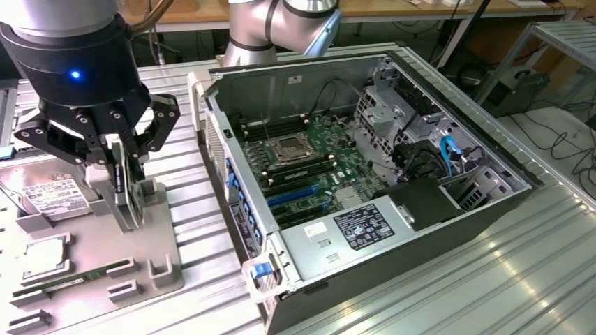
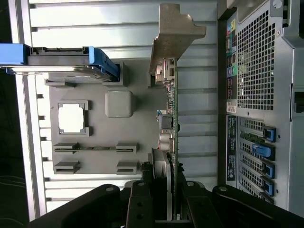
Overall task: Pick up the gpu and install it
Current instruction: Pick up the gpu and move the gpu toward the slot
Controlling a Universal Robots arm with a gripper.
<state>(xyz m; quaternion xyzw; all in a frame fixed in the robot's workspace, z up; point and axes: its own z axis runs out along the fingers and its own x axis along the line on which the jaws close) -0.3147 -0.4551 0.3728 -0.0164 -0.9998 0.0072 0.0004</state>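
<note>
Exterior view shows the gpu (image 1: 130, 202) upright, clamped in the tool (image 1: 119, 159).

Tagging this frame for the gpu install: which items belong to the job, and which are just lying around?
Job:
- gpu, held by the end effector
- open computer case

Lying about, on the grey tray:
- hard drive
- square silver chip
- memory stick
</note>
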